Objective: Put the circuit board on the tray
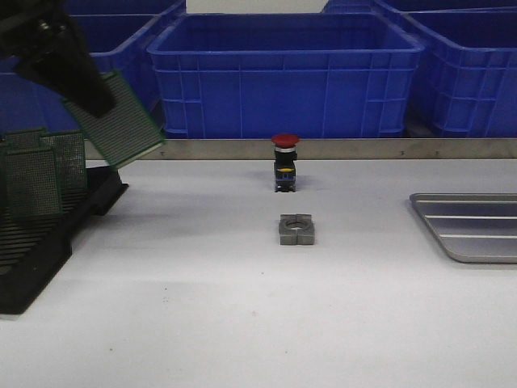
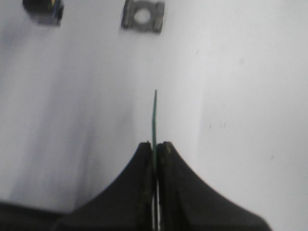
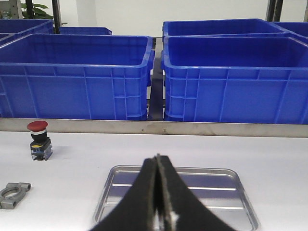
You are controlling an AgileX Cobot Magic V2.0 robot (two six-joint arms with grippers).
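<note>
Start at the near left edge of the white table (image 1: 242, 323). There you see the black slotted rack (image 1: 40, 250) at about 9 o'clock, with several green perforated circuit boards (image 1: 44, 174) standing upright in its slots.

Above the rack, the left gripper (image 1: 93, 101) holds another green perforated circuit board (image 1: 121, 121) clear of the rack, tilted, its lower corner pointing toward 4 o'clock. In the left wrist view you see this board (image 2: 154, 120) edge-on as a thin green line, with the two black fingers (image 2: 144, 183) pinching it from both sides over bare table.

At the table centre lies a small grey metal clamp block with a round hole (image 1: 296, 229). Just beyond it, toward 12 o'clock, stands a black push-button switch with a red mushroom cap (image 1: 284, 162), upright and apart from the block.

At 3 o'clock, well apart from the held board, rests the shallow silver-grey metal tray (image 1: 468, 226) with a raised rim and long ridges across its floor. In the right wrist view the right gripper (image 3: 158, 192) is held level short of the tray's near rim (image 3: 173, 169), its black fingers pressed together with nothing between them.

At the far edge, beyond a metal strip (image 1: 363, 148), large blue plastic bins (image 1: 283, 73) stand in a row.
</note>
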